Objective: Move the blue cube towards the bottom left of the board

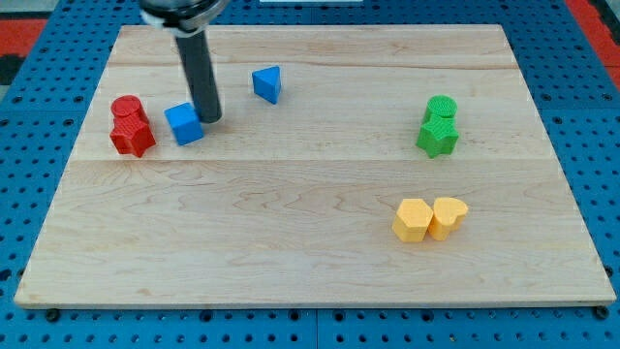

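The blue cube (184, 124) sits on the wooden board (310, 242) in the upper left part of the view. My tip (210, 118) is at the lower end of the dark rod, right beside the cube's right side, touching or nearly touching it. A blue triangular block (268, 84) lies up and to the right of my tip.
Two red blocks (130, 126), a cylinder and a star-like one, stand close together just left of the blue cube. Two green blocks (439, 126) stand at the right. Two yellow blocks (429, 219) lie at the lower right. The board rests on a blue perforated table (29, 174).
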Action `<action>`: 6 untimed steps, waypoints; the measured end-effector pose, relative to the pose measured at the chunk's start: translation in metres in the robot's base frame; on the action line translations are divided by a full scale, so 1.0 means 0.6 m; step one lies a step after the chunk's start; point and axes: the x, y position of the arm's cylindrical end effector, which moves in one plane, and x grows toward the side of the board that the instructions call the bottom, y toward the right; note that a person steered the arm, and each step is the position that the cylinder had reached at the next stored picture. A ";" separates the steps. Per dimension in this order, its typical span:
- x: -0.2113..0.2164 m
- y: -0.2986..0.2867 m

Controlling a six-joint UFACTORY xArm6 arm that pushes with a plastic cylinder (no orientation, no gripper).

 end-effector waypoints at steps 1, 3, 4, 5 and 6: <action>0.013 -0.013; -0.054 -0.044; -0.004 -0.055; 0.055 -0.055; 0.111 -0.055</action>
